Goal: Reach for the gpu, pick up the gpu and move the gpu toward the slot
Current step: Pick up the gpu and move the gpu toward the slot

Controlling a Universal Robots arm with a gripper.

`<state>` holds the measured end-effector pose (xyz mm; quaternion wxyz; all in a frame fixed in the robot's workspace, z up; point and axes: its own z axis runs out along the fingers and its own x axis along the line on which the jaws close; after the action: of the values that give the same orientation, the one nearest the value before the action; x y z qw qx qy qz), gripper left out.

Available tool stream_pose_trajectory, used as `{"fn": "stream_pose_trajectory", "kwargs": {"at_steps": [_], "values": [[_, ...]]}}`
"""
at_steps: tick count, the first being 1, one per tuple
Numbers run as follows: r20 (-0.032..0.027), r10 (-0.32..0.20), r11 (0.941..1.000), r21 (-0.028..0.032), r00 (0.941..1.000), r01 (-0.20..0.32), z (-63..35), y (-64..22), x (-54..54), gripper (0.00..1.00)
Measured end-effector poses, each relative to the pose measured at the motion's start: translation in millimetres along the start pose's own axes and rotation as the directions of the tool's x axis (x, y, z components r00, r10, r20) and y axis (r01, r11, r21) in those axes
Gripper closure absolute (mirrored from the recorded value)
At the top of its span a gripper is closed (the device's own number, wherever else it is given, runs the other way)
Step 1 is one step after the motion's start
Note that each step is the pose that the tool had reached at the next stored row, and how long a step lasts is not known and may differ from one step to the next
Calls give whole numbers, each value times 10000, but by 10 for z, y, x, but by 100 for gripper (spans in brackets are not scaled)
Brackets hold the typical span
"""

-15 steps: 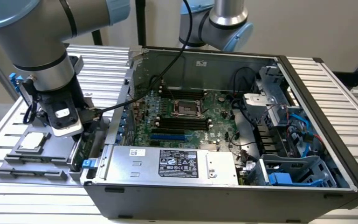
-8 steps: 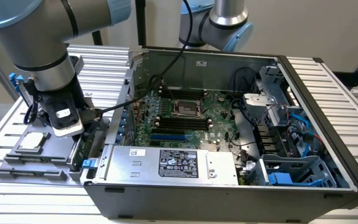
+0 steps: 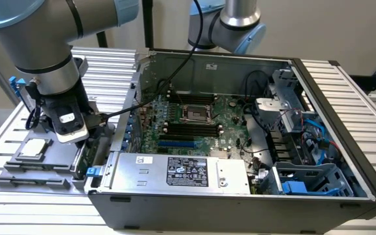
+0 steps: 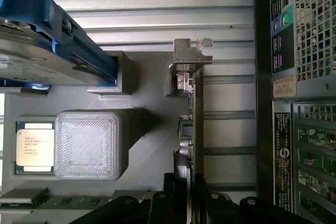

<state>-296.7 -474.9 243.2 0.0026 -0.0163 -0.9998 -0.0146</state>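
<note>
Grey fixture tray holds one gpu edge-on, one gripper straddling it, clamped or loose I cannot tell.

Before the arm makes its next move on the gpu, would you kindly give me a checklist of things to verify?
1. gripper lined up with the gpu: ok; in the wrist view the card's edge runs straight to it.
2. Hold on the gpu: cannot tell.
3. gpu standing on edge in the grey holder: ok.
4. Neighbours apart from the card: ok; the hard drive and the chip lie off to one side.
5. computer case open, blue slots unoccupied: ok, they look empty.
6. black cable free of the case wall: cannot tell.
</note>
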Motion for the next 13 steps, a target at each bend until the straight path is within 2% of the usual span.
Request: {"fn": "stream_pose_trajectory", "kwargs": {"at_steps": [7,13], "values": [[-19,-22,10000,0,10000,22,-106,3,-4,74],[-24,-38,10000,-4,10000,38,-279,8,-4,74]]}}
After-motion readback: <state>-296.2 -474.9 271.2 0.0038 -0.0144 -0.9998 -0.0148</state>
